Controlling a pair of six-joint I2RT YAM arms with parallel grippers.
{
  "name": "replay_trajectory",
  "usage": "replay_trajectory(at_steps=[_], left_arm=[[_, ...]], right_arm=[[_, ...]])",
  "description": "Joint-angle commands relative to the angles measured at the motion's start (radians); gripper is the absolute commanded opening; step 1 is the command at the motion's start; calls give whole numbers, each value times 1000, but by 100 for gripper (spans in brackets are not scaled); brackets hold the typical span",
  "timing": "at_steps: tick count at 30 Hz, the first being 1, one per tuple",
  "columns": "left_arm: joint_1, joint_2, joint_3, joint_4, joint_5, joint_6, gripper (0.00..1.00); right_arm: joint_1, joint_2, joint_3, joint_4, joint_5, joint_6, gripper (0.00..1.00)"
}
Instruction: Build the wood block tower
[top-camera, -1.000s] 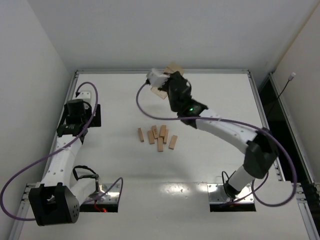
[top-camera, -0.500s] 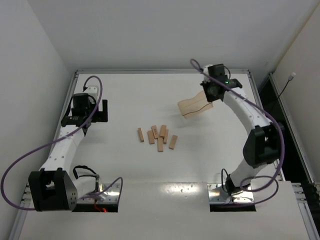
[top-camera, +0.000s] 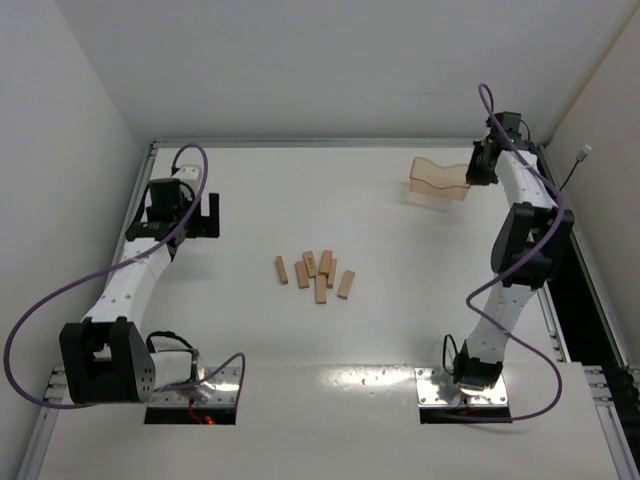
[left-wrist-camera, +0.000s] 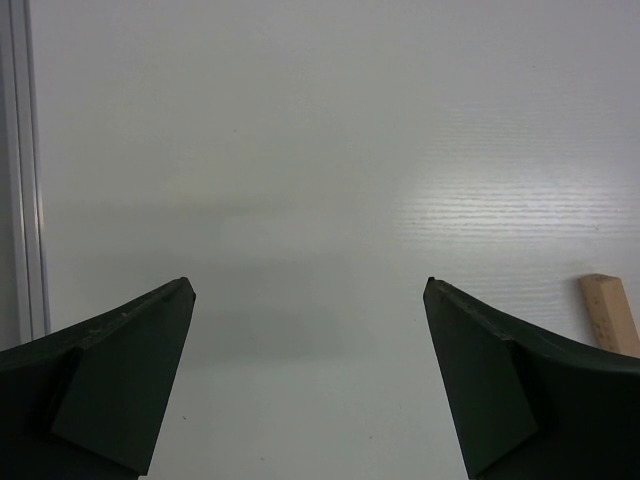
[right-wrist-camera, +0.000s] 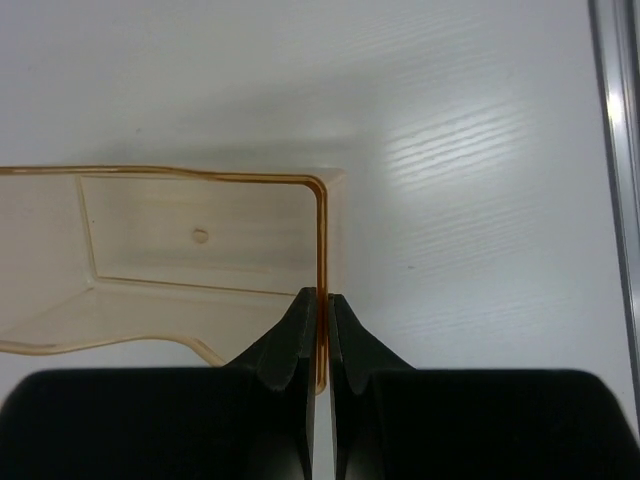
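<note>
Centrally, wood blocks (top-camera: 316, 274), far from right pincer (top-camera: 469, 173)

The right gripper (right-wrist-camera: 322, 320) has its two dark jaws pinched tight on the thin right-hand wall of a see-through orange-tan plastic tray (right-wrist-camera: 200, 240), one jaw inside the wall and one outside. The tray stretches off to the left, its open side facing the camera. A white table (right-wrist-camera: 480, 200) lies beyond it, with a grey metal rail (right-wrist-camera: 620, 150) running along the right edge.
</note>
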Motion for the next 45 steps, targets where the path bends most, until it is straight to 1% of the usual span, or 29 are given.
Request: replay_trajectory(at_steps=[1, 5, 7, 10, 11, 14, 16, 17, 18, 22, 25, 26, 28, 29, 30, 31, 33, 36, 40, 41, 43, 44, 45], left_arm=[[-8, 4, 49, 15, 2, -9, 100], [-8, 14, 49, 15, -7, -9, 100], [-8, 24, 49, 15, -7, -9, 100], [-8, 33, 49, 15, 2, -20, 100], [-8, 34, 49, 15, 2, -20, 100], [-8, 56, 58, 15, 13, -30, 100], [-8, 66, 58, 6, 13, -31, 100], [-8, 66, 67, 6, 13, -40, 100], [-8, 66, 67, 6, 22, -40, 100], [-8, 75, 76, -17, 22, -50, 100], [-8, 75, 85, -42, 22, -50, 100], [-17, 75, 86, -42, 22, -60, 100], [-17, 75, 86, -65, 22, -60, 100], [-17, 75, 96, -65, 12, -60, 100], [-17, 75, 96, -77, 12, -60, 100], [-17, 75, 96, -86, 12, -60, 100], [-17, 75, 106, -97, 12, -60, 100], [-17, 75, 106, -97, 2, -50, 100], [-26, 95, 115, -106, 2, -50, 100], [-26, 95, 125, -106, 2, -50, 100], [-26, 106, 125, -106, 2, -50, 100], [-26, 116, 136, -106, 2, -50, 100], [-26, 116, 136, -106, 2, -50, 100]], right_arm=[[-56, 52, 103, 57, -9, 103, 0], [-105, 89, 112, 45, 170, 244, 0], [-118, 78, 75, 22, 259, 348, 0], [-127, 61, 51, 22, 299, 428, 0], [-127, 61, 51, 13, 316, 480, 0], [-127, 75, 61, 13, 330, 539, 0], [-127, 98, 77, 13, 341, 562, 1], [-127, 98, 90, 13, 341, 591, 5], [-127, 113, 106, -1, 350, 612, 7], [-116, 136, 129, -20, 394, 718, 8], [-98, 164, 187, -39, 433, 780, 4], [-98, 174, 196, -40, 433, 792, 4], [-89, 187, 210, -40, 433, 902, 0], [-78, 187, 210, -71, 474, 972, 0], [-78, 187, 210, -63, 474, 1034, 0], [-78, 196, 197, -53, 474, 1045, 0], [-69, 207, 207, -64, 447, 1071, 0], [-69, 216, 229, -64, 447, 1096, 0], [-59, 227, 238, -64, 476, 1119, 0], [-59, 227, 238, -64, 476, 1119, 3], [-59, 227, 238, -75, 485, 1128, 12], [-59, 227, 238, -75, 485, 1128, 12], [-59, 218, 215, -75, 485, 1128, 14]])
